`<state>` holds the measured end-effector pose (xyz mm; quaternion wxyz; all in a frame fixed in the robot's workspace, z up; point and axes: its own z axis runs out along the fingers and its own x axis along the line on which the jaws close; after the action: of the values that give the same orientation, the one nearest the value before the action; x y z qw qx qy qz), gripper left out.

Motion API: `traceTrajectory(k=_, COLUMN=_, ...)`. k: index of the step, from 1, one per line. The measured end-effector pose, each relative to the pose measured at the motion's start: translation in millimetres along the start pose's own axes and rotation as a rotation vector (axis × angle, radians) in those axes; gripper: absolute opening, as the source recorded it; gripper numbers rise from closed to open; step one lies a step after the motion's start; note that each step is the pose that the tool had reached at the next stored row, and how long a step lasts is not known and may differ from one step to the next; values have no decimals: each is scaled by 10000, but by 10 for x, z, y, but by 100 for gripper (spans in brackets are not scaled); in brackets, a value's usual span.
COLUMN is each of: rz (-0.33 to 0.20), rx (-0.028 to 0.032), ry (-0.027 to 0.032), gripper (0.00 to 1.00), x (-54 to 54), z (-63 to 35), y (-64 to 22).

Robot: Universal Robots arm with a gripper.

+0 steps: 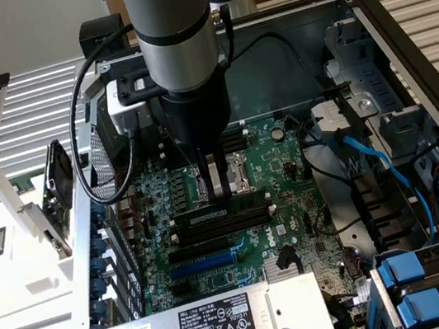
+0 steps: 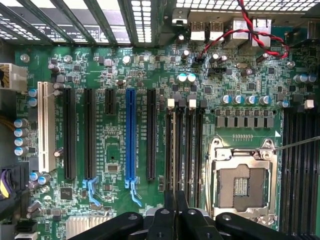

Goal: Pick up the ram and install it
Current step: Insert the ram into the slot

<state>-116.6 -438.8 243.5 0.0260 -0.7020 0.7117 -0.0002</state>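
1. PC case (image 1: 396,11): lies open, side panel off. I see straight down onto the board.
2. Arm (image 1: 172,22): comes down vertically over the middle of the case, with a black cable looped off its wrist.
3. Motherboard (image 2: 115,65): green, flat on the case floor. PSU (image 1: 228,326), grey with white labels, sits along the near edge in the exterior view.
4. CPU socket (image 2: 242,182): metal frame, empty, just beside the memory slots (image 2: 195,150) with white end clips. Blue expansion slot (image 2: 131,135) is further off, past one black slot.
5. The ram (image 1: 211,214): dark stick with a white label, standing on edge in the slot bank next to the socket, directly under the tool. I can't tell whether it is fully seated.
6. Gripper (image 1: 217,186): points straight down. Jaws are nearly together, only a thin gap between them, and they appear clamped on the stick's top edge approx. mid-length. In the wrist view the black fingers (image 2: 169,205) line up with the slot.
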Motion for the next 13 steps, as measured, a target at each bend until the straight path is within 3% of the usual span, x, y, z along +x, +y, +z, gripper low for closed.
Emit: traceTrajectory(k=13, rz=24, rx=2, ry=0, gripper=12, x=17, z=7, y=0)
